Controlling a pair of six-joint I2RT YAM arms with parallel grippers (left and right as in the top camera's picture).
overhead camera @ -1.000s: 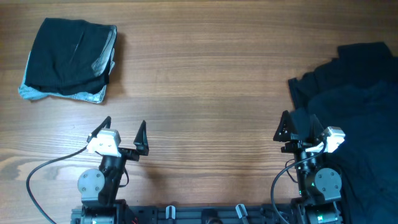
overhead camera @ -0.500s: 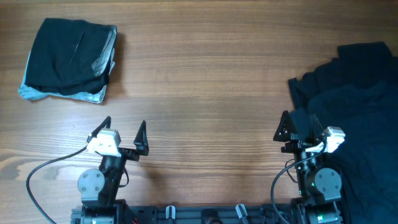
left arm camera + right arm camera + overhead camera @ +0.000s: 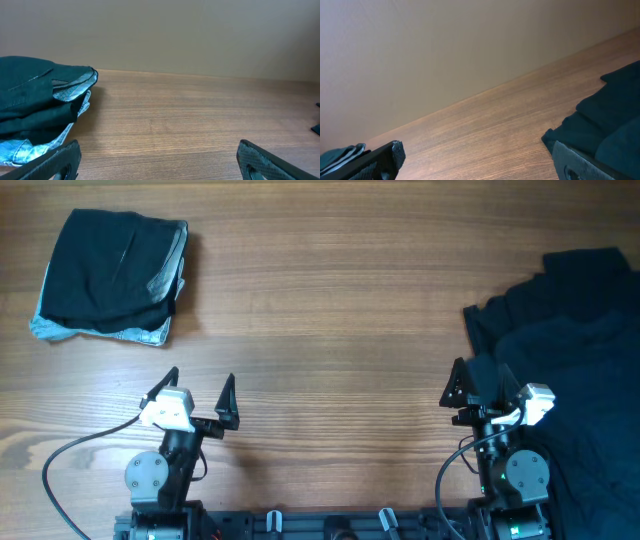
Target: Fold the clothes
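Two arms sit as they did a second ago; no cloth has shifted either. Each is drawn back raised at the near edge of the desk [image 3: 330, 310]. The left pincer [image 3: 200, 380] and right pincer [image 3: 480, 375] are both spread wide, gripping nothing. The folded stack [image 3: 110, 275] lies far left with light-blue denim [image 3: 20, 150] at its bottom, and the loose dark clothes [image 3: 570, 360] lie heaped at right, beside the right pincer.

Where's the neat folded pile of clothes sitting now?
The folded stack sits on the table at the overhead view's upper left, beyond the left gripper, far from the unfolded dark heap on the right.
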